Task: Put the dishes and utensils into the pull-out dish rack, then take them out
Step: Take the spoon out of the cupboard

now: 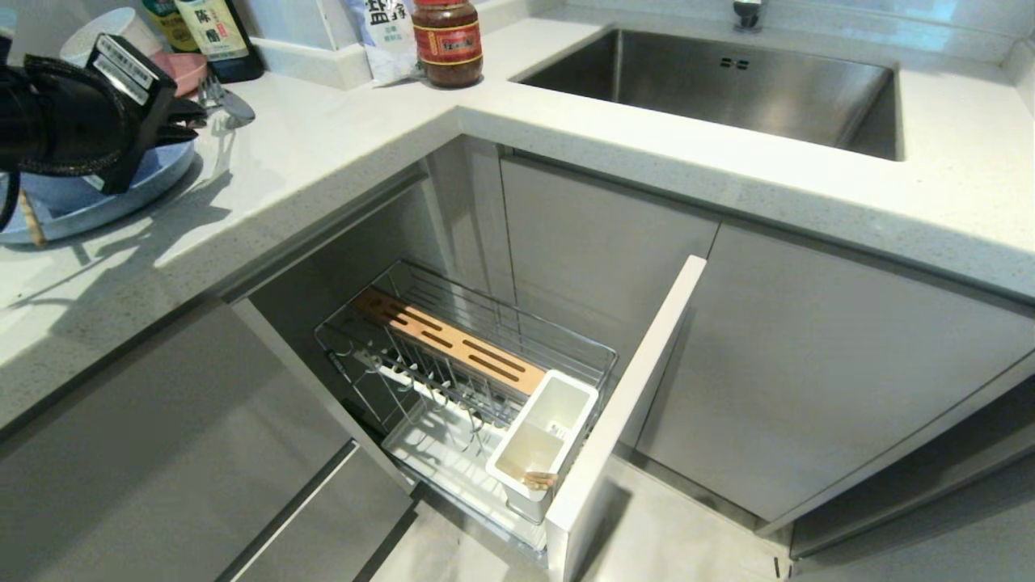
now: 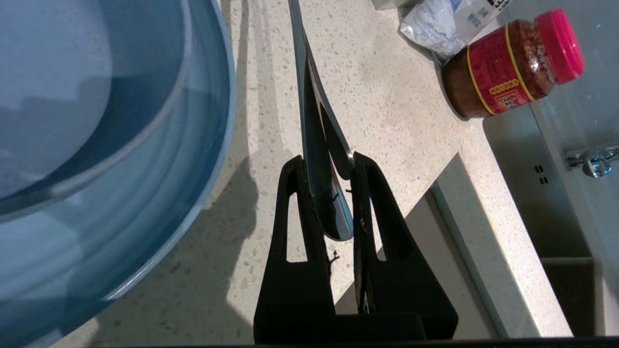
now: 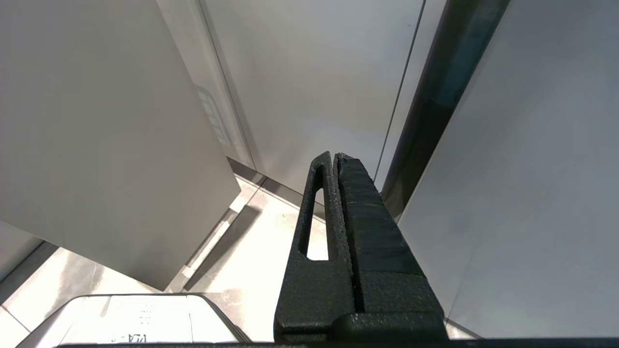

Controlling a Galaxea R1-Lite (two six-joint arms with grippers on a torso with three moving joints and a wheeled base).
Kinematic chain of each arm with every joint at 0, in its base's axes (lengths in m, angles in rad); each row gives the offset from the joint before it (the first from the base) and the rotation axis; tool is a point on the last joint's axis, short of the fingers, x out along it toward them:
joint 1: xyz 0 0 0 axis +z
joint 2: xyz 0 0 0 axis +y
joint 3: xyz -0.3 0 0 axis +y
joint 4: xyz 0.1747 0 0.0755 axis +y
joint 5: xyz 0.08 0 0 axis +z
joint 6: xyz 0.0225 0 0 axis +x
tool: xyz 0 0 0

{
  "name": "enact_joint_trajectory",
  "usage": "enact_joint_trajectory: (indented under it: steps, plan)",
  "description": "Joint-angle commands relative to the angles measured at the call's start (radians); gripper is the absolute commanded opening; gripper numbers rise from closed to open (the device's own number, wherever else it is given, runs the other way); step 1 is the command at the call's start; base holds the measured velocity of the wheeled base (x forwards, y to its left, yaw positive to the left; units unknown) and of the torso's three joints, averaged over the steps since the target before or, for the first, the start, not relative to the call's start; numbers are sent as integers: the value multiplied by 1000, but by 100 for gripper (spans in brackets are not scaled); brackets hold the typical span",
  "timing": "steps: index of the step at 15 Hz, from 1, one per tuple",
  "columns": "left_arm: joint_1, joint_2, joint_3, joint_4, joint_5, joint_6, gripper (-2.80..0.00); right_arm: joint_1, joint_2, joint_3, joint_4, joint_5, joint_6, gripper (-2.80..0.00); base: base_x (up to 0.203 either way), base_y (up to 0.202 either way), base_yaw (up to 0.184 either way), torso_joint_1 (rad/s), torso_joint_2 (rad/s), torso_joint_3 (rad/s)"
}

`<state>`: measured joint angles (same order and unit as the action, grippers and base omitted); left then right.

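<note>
I'm holding the left gripper (image 2: 329, 164) above the countertop (image 1: 340, 137), its fingers pinching the silver metal spoon (image 2: 319, 159) — and possibly the fork with it (I can't tell) — just beside the light-blue plate (image 2: 159, 203). The pull-out dish rack (image 1: 477, 380) is standing open below, while the right gripper (image 3: 335, 159) is hanging by the cabinet doors, fingers pressed together.

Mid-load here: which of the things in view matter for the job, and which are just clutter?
Job: left gripper shut on fork; light-blue plate; dish rack, utensil cup.
Clutter: sauce jar, vinegar bottle, salt bag, sink.
</note>
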<state>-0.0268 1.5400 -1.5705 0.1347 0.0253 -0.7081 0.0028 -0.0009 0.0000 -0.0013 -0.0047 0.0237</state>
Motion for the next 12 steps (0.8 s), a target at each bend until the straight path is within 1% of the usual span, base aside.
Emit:
enact_joint_trajectory:
  steps: [1,8,9,12]
  plan:
    - [-1,6,7,0,1,-2,-280,0,-4,2,0,0,1,-280,0,0,0,0,0,0]
    - [-2,11,14,0,1,6,-280,0,-4,2,-1,0,-1,-280,0,0,0,0,0,0]
    - [-2,11,14,0,1,7,0,0,-4,2,0,0,1,-280,0,0,0,0,0,0]
    - [-2,6,12,-1,1,10,0,0,-4,2,0,0,-1,-280,0,0,0,0,0,0]
